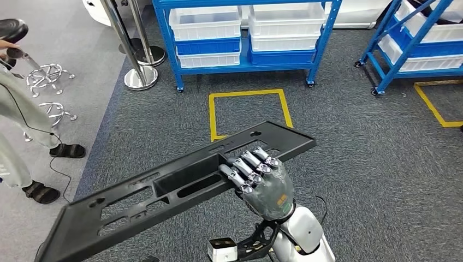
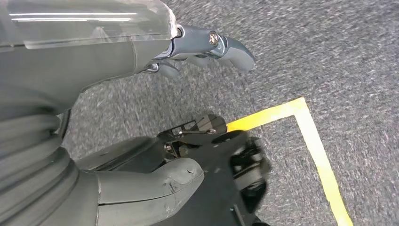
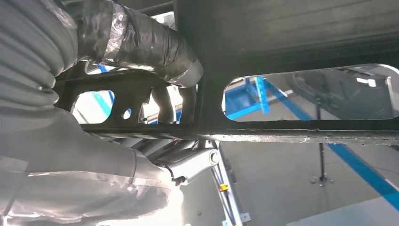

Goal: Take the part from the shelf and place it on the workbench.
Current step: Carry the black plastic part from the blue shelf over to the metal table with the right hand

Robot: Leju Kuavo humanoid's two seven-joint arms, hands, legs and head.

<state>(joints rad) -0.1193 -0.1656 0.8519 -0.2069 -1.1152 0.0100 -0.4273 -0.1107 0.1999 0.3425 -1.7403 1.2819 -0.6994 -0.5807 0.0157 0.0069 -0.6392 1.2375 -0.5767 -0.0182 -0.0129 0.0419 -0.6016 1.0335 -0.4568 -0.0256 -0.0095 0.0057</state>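
Observation:
The part [image 1: 164,191] is a long black plastic panel with several slots and a sunken box in its middle. It hangs slanted over the grey carpet in the head view, one end near me at the lower left, the other further off towards the right. My right hand [image 1: 262,183] grips its near edge close to the further end, fingers curled over the top. From the right wrist, the part's [image 3: 291,42] underside shows with my right hand [image 3: 117,52] wrapped around its rim. My left hand [image 2: 84,61] hangs above the carpet, fingers spread and holding nothing.
A blue shelf [image 1: 245,60] with white bins stands ahead, and another blue rack [image 1: 393,60] is at the right. A yellow tape square [image 1: 248,112] marks the carpet. Steel posts [image 1: 139,71] and a person [image 1: 16,109] with a stool [image 1: 13,27] are at the left.

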